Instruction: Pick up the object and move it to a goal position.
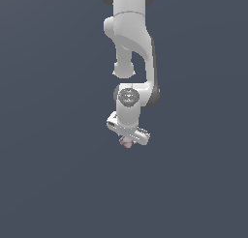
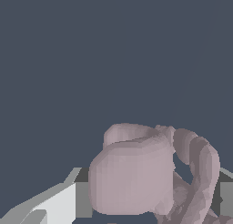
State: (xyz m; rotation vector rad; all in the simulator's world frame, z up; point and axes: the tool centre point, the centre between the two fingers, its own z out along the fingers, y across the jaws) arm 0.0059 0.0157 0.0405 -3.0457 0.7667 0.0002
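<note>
The object [image 2: 136,177], a pale pink lump with mauve shading and a looped, handle-like part on 1 side, sits between the fingers [image 2: 54,205] of the end effector [image 1: 127,141]. In the wrist view it fills the gap, with a grey pad flanking it on either side. In the exterior view only a small pink tip of it shows just beneath the white end effector, which is far larger than it. The end effector looks pressed onto the object, pinching it, though the actual contact is not clearly shown.

As a judgement, the grasp seems made and the carry to the goal is what remains; no goal marker is visible in either view, so how far there is left to go cannot be told.

The 1 arm [image 1: 131,43] reaches down from the top of the exterior view. Around it lies uniform dark grey, with no edges, walls or other things visible, so there appears to be free room on every side.
</note>
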